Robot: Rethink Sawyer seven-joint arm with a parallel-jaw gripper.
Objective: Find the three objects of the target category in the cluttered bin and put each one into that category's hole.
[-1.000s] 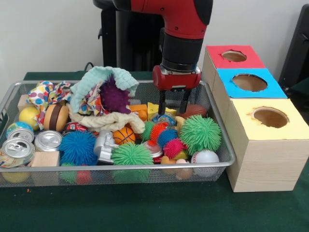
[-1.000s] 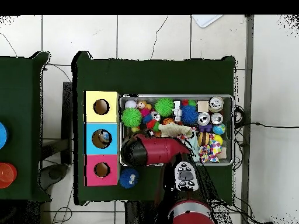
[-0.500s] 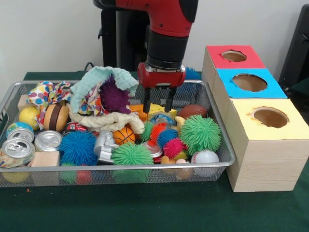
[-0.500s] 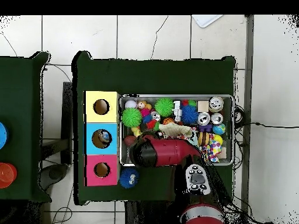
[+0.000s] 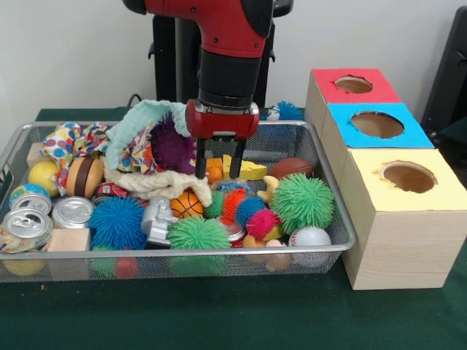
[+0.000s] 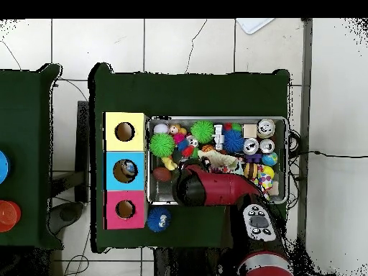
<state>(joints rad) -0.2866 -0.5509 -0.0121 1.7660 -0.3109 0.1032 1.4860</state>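
My gripper [image 5: 217,172] hangs open in the middle of the wire bin [image 5: 349,235], its fingers [image 5: 200,162] straddling an orange block [image 5: 214,169] without gripping it. Just left of it lies a cloth pile with a purple spiky ball [image 5: 173,146]. In front are a small basketball [image 5: 187,204], several coloured spiky balls [image 5: 252,208] and a large green one [image 5: 303,200]. A brown football [image 5: 294,167] and a baseball [image 5: 309,237] lie to the right. The red [image 5: 354,84], blue [image 5: 377,125] and yellow [image 5: 408,177] hole boxes stand right of the bin. In the overhead view the arm [image 6: 208,190] hides the gripper.
Cans [image 5: 71,211], a wooden block [image 5: 69,239], a yellow ball [image 5: 42,175] and a blue spiky ball [image 5: 117,222] fill the bin's left end. Another blue spiky ball [image 5: 287,111] lies on the table behind the bin, next to the red box [image 6: 124,209].
The gripper has moved left across the bin, from beside the football to next to the cloth pile. It stays open and holds nothing.
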